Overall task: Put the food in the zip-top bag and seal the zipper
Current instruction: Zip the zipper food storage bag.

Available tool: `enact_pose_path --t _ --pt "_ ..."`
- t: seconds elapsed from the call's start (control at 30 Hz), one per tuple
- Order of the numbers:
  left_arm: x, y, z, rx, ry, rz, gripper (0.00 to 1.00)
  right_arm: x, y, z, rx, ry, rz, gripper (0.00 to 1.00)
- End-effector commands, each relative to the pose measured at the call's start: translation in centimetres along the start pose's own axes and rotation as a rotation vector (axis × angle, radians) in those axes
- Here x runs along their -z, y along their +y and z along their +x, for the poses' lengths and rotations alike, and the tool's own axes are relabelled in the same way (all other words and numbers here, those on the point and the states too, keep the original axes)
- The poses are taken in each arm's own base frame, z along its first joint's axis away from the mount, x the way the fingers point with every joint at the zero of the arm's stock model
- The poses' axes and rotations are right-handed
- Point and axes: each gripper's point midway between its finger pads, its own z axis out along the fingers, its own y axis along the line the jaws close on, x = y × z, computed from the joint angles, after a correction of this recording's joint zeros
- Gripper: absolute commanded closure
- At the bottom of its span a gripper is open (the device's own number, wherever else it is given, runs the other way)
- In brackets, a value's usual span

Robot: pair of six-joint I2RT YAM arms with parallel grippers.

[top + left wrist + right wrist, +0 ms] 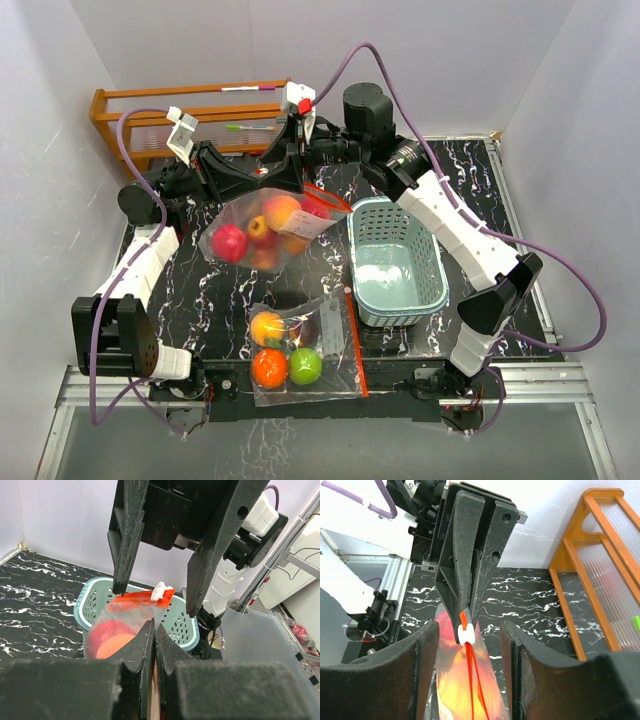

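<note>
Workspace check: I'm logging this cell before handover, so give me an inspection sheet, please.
Surface: black marbled table.
Job's things: lifted bag holds fruit; second bag, also with fruit, lies flat.
Clutter: pale-blue basket, no fruit inside.
Grippers: left gripper shut on lifted bag; right gripper open, straddling its zipper.
Cables: purple cables loop above arms, no snag seen.
Surroundings: wooden rack behind; white walls.

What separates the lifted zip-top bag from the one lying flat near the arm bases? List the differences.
The lifted bag hangs above the table, pinched in the shut left pincer; the flat bag lies on it, untouched. The lifted bag bulges with piled red, orange and yellow fruit; the flat bag holds one layer: two orange, one green, one dark. Both are clear with a red zipper strip.
</note>
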Motion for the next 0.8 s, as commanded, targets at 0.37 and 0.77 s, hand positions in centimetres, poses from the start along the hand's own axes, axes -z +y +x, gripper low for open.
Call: enact_pose_path --t 0.37,0.77 --pt "-0.4 -2.7 -2.1 -0.120 -0.038 0.034 1.00 0.6 -1.4 -1.9 0.046 -0.037 0.090 0.85" --pt "-0.5 -3.5 -3.0 -0.142 -0.040 0.050 1.00 2.9 -3.2 0.8 0.010 0.031 0.247 0.92"
